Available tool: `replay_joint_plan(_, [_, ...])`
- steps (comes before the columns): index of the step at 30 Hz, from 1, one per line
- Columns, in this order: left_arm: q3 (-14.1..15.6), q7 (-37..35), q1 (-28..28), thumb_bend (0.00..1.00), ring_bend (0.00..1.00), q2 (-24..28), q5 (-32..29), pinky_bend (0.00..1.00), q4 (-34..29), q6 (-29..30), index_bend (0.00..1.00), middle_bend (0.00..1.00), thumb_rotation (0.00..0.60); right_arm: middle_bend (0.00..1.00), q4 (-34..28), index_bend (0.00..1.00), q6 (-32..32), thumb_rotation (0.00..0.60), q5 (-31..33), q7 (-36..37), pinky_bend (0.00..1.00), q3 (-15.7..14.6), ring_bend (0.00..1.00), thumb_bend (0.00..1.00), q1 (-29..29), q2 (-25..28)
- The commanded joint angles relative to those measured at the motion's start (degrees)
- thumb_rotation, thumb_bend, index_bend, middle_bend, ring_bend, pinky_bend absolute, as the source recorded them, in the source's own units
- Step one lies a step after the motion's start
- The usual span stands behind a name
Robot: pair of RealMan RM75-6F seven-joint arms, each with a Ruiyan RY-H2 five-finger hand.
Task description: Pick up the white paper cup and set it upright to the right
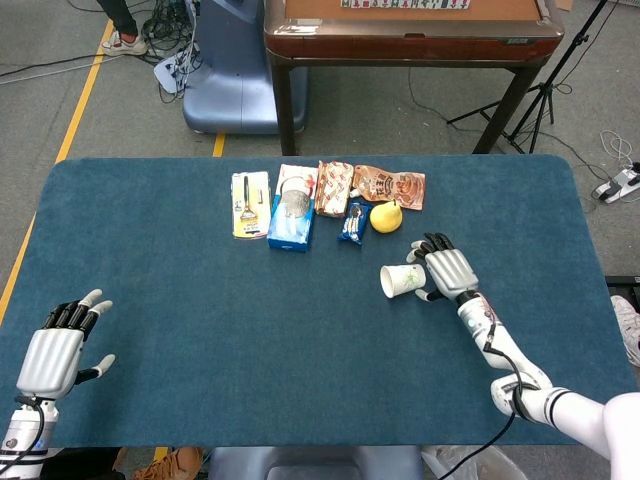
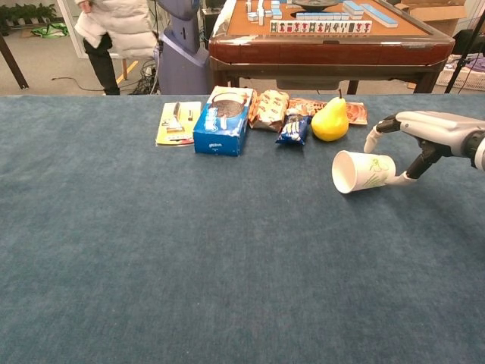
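Cup (image 2: 362, 171), paper, lying on its side, judged light and easily crushed; to be held gently mid-wall by right hand (image 2: 424, 135), presently spread wide, empty, at its base.

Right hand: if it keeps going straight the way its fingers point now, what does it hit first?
Likely the white paper cup, lying on its side just ahead of the right hand; contact is unclear.

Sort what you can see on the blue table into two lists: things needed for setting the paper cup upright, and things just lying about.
Needed for the job:
- white paper cup, lying on its side
- right hand, fingers around the cup's base end

Just lying about:
- yellow pear
- blue box
- yellow card with a utensil
- snack packets
- left hand, idle at the near left edge
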Motion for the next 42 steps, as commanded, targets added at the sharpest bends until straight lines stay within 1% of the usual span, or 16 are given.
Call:
replay_joint_plan(1, [0.03,-0.05,0.03,0.15,0.16,0.06,-0.09,0.14,-0.01,-0.05,0.22,0.13,0.6,0.19,0.7,0.34,-0.59,0.6,-0.23,-0.11,0.0,0.07,0.0,0.21,0.21,-0.5])
replay_joint_plan(6, [0.11,-0.15,0.08,0.15,0.16,0.02,-0.16,0.14,0.09,-0.11,0.22,0.13,0.6,0.2,1.56,0.35,-1.24,0.6,-0.26,-0.14,0.0,0.25,0.01,0.21,0.31,-1.08])
replay_joint_plan(16, [0.1,-0.15,0.06,0.15,0.16,0.02,-0.16,0.14,0.21,-0.12,0.22,0.13,0.6,0.25,3.18,0.43,-1.44,0.6,-0.82,-0.06,0.0,0.76,0.04,0.28,0.47,-1.94])
replay_joint_plan(18, [0.09,-0.16,0.08,0.15,0.16,0.11,-0.13,0.14,0.13,-0.04,0.22,0.13,0.6,0.26,3.0,0.44,-1.08,0.6,-1.42,-0.77,0.0,0.61,0.05,0.29,0.55,-1.41])
replay_joint_plan(21, [0.05,-0.14,0.15,0.15,0.16,0.36,-0.15,0.14,-0.03,0.09,0.22,0.13,0.6,0.26,1.28,0.45,-0.36,0.6,-2.83,-3.31,0.0,0.29,0.05,0.3,0.98,0.77])
replay_joint_plan(27, [0.12,-0.47,0.08,0.15,0.16,0.15,0.0,0.14,0.16,-0.02,0.22,0.13,0.6,0.27,-4.72,0.45,0.48,0.6,-5.02,-14.02,0.0,-0.52,0.05,0.3,2.42,7.01])
replay_joint_plan(31, [0.17,-0.71,-0.03,0.15,0.16,-0.13,0.15,0.14,0.39,-0.15,0.22,0.13,0.6,0.27,-7.98,0.45,-0.61,0.6,-5.26,-24.84,0.0,-1.87,0.05,0.3,3.52,10.06])
replay_joint_plan(37, [0.19,-1.19,-0.19,0.15,0.16,-0.13,0.3,0.14,0.42,-0.38,0.22,0.13,0.6,0.27,-8.71,0.45,-0.84,0.6,-3.84,-38.56,0.0,-3.19,0.05,0.31,4.27,10.61])
replay_joint_plan(42, [0.18,-1.31,-0.17,0.15,0.16,-0.02,0.36,0.14,0.39,-0.27,0.22,0.13,0.6,0.27,-7.96,0.45,-0.38,0.6,-3.61,-45.83,0.0,-4.04,0.05,0.32,4.68,10.43])
